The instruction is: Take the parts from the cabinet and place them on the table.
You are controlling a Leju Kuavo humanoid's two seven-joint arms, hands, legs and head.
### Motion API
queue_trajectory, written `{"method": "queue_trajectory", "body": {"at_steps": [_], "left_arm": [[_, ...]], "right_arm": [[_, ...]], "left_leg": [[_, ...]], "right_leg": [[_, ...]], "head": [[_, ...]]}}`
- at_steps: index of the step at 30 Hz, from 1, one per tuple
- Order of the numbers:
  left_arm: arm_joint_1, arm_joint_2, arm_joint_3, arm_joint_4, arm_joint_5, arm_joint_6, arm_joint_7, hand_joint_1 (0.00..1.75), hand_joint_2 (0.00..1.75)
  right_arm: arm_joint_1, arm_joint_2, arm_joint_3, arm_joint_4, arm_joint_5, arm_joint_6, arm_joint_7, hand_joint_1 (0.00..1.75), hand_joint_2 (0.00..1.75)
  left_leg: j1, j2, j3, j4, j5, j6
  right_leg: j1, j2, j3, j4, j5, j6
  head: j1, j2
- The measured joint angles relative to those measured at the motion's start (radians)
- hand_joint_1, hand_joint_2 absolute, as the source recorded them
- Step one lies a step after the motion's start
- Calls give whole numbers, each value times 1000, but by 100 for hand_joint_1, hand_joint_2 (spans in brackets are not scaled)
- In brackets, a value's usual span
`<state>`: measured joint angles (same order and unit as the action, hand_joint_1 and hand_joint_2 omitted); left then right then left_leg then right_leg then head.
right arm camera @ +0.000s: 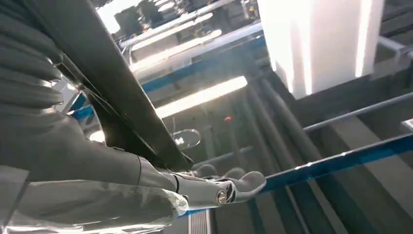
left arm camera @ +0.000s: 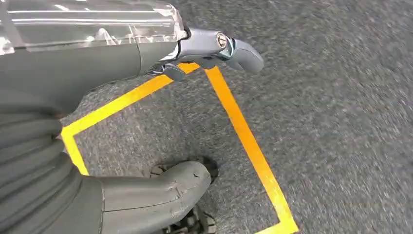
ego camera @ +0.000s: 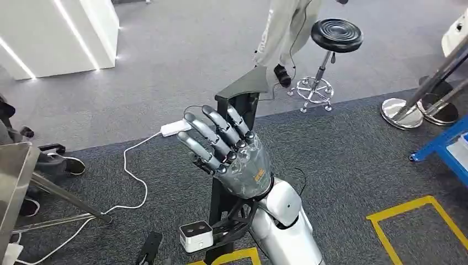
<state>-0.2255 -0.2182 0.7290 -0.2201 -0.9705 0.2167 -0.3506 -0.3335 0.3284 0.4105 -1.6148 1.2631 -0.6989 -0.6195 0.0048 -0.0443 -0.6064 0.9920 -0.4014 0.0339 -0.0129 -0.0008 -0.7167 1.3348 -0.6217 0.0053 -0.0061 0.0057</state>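
Observation:
My right hand (ego camera: 232,152) is raised in front of me in the head view, its back toward the camera and its fingers spread upward. It holds a long black angular part (ego camera: 243,91) that runs from above the fingers down past the wrist. In the right wrist view the black part (right arm camera: 117,102) crosses the palm, with the thumb (right arm camera: 234,187) beneath it. My left hand (left arm camera: 146,122) hangs over the carpet with nothing in it, thumb (left arm camera: 160,192) and fingers (left arm camera: 234,48) apart.
A person (ego camera: 284,33) stands ahead beside a black stool (ego camera: 335,36). A white adapter (ego camera: 175,128) and its cable lie on the carpet. A metal table edge (ego camera: 14,182) is at the left, a blue frame (ego camera: 441,143) and stanchion bases (ego camera: 402,113) at the right. Yellow tape (left arm camera: 243,141) marks the floor.

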Motion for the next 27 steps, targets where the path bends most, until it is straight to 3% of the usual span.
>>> {"method": "queue_trajectory", "body": {"at_steps": [1, 3, 4, 5, 7, 9, 10, 11, 12, 14, 15, 16, 17, 18, 19, 20, 21, 24, 25, 26, 27], "left_arm": [[1, 0, 0, 0, 0, 0, 0, 0, 175], [0, -1, 0, 0, -1, -1, 0, 0, 175], [0, -3, 0, 0, -1, -1, 0, 0, 175], [-1, -5, 0, 0, -1, -1, 0, 0, 175], [-2, -5, 0, 0, -1, -1, 1, 0, 175], [1, -5, 0, 0, -1, -2, 1, 0, 175], [3, -5, 0, 0, -1, -2, 2, 0, 175], [2, -6, 0, 0, -1, -1, 2, 0, 175], [-2, -6, 0, 0, 0, -1, 1, 0, 175], [-3, -6, 0, 0, 0, -1, 1, 0, 175], [-1, -6, 0, 0, 0, -1, 1, 0, 175], [1, -6, 0, 0, 0, -1, 0, 0, 175], [3, -6, 0, 0, 0, -1, 0, 0, 175], [4, -5, 0, 0, 0, 0, 0, 0, 175], [3, -5, 1, 0, 0, 0, -1, 0, 175], [1, -5, 1, 0, 1, 0, -2, 0, 175], [-3, -5, 1, 0, 2, 0, -2, 0, 175], [1, -5, 2, 0, 5, 0, -3, 0, 175], [4, -5, 3, 0, 8, 0, -4, 0, 175], [4, -6, 3, 0, 8, 2, -6, 0, 175], [1, -6, 3, 0, 8, 2, -6, 0, 175]], "right_arm": [[0, -1, 0, 0, 1, 0, 4, 0, 175], [-3, -1, 0, 0, 6, 0, 14, 0, 175], [-7, -1, 0, 0, 8, 0, 18, 0, 175], [-10, -2, 0, 0, 11, 0, 23, 0, 175], [-13, -3, 0, -1, 14, 0, 32, 0, 175], [-22, -4, 0, -3, 14, 0, 42, 0, 175], [-27, -4, 0, -7, 11, 0, 47, 0, 175], [-33, -4, 0, -12, 7, 0, 53, 0, 175], [-39, -5, 0, -18, 5, 0, 59, 0, 175], [-44, -13, 0, -26, 5, 0, 77, 0, 175], [-46, -18, 0, -29, 8, 0, 87, 0, 175], [-49, -21, 0, -33, 13, 0, 95, 0, 175], [-54, -25, 0, -37, 15, 0, 101, 0, 175], [-62, -30, 0, -46, 15, 0, 109, 0, 175], [-70, -33, 0, -51, 15, 0, 117, 0, 175], [-78, -36, 0, -57, 16, 0, 121, 0, 175], [-85, -41, 0, -63, 17, 0, 127, 0, 175], [-92, -50, 2, -64, 20, 0, 139, 0, 175], [-94, -53, 2, -68, 21, 0, 140, 0, 175], [-96, -55, 2, -71, 21, 0, 140, 0, 175], [-97, -59, 2, -77, 20, 0, 139, 0, 175]], "left_leg": [[0, -14, 0, 3, -1, 0], [1, -46, 1, 12, -5, -5], [2, -58, -1, 18, -9, -9], [-2, -66, -9, 26, -13, -15], [5, -82, -17, 28, -12, -26], [7, -101, -23, 22, -9, -40], [7, -66, -23, 35, -15, -41], [1, -11, -38, 69, -38, -47], [3, 18, -74, 140, -79, -53], [8, 35, -154, 298, -143, -60], [9, 38, -177, 338, -149, -61], [9, 39, -176, 332, -135, -62], [9, 40, -153, 283, -102, -60], [8, 46, -100, 185, -51, -56], [4, 74, -49, 94, -12, -49], [-5, 126, -16, 28, -7, -40], [-12, 116, -12, 24, -8, -31], [-14, 83, -19, 20, -8, -18], [0, 70, -7, 7, 0, -7], [-3, 60, -6, 4, 2, -5], [-2, 52, -7, 4, 2, 2]], "right_leg": [[0, 0, 4, -23, 29, -1], [-1, 12, 71, -184, 135, -6], [-3, 46, 105, -266, 173, -9], [-6, 87, 109, -283, 157, -5], [2, 64, 108, -285, 162, -10], [0, 45, 114, -292, 166, -23], [-5, 28, 120, -300, 170, -30], [-4, 20, 124, -303, 169, -35], [-1, 5, 125, -303, 167, -39], [2, -26, 126, -303, 163, -43], [3, -39, 126, -302, 161, -43], [3, -51, 127, -302, 160, -41], [3, -62, 129, -302, 158, -40], [3, -75, 134, -302, 154, -38], [4, -85, 141, -302, 150, -36], [8, -93, 144, -302, 146, -31], [12, -101, 145, -301, 142, -24], [11, -130, 153, -307, 140, -12], [9, -117, 153, -302, 132, -2], [6, -61, 147, -279, 116, 1], [2, -24, 118, -220, 81, 1]], "head": [[0, 0], [0, 0], [0, 0], [0, 0], [0, 0], [0, 0], [0, 0], [-2, 0], [-1, 0], [-2, 0], [-2, 0], [-2, 0], [-2, 0], [-2, 0], [-2, 0], [-2, 0], [-2, 0], [-2, 0], [-1, 0], [-1, 0], [0, 0]]}}
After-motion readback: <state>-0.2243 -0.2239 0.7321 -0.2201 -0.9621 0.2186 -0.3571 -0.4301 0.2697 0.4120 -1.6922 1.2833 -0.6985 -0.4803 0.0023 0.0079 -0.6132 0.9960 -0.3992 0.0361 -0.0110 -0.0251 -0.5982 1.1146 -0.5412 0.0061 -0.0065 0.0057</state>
